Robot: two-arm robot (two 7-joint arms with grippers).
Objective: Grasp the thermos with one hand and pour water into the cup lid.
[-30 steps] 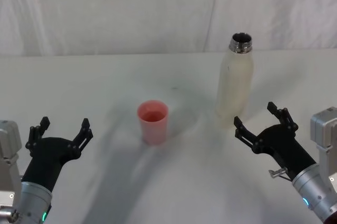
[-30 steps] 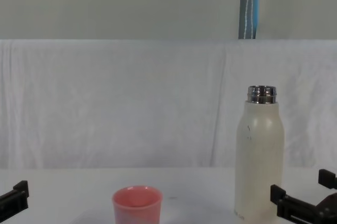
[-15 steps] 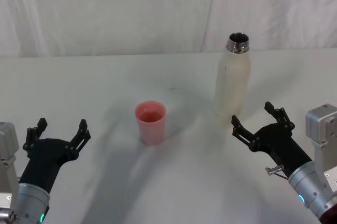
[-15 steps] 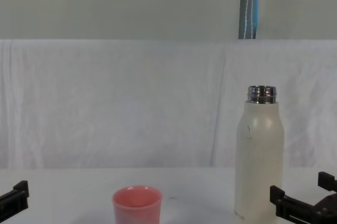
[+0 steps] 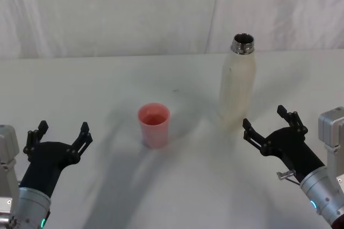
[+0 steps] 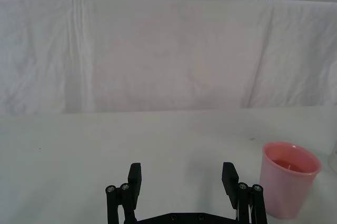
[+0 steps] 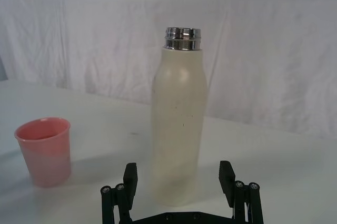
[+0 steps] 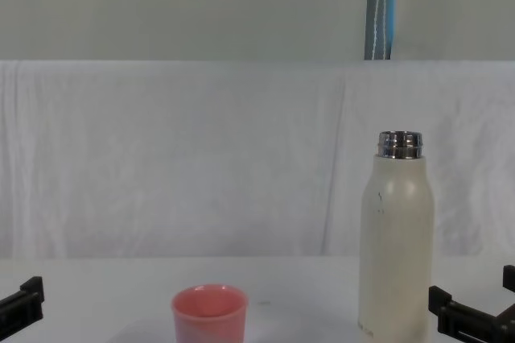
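The cream-white thermos [image 5: 236, 81] stands upright and uncapped on the white table, right of centre; it also shows as thermos [image 7: 178, 119] and thermos [image 8: 396, 238]. The pink cup lid [image 5: 154, 126] stands upright to its left, also cup lid [image 6: 289, 177], cup lid [image 7: 44, 150] and cup lid [image 8: 209, 312]. My right gripper [image 5: 273, 126] is open, low over the table just in front and to the right of the thermos, apart from it; the wrist view has its fingers [image 7: 227, 176] either side of the thermos's base. My left gripper [image 5: 58, 134] is open at the near left, holding nothing.
A white draped cloth [image 5: 107, 8] backs the table at its far edge. A blue-grey pole [image 8: 381, 6] rises behind the cloth. Bare tabletop [image 5: 183, 186] lies between the two arms and in front of the cup lid.
My right gripper has shifted a little to the right and slightly back from the thermos. The left gripper, thermos and cup lid hold their places.
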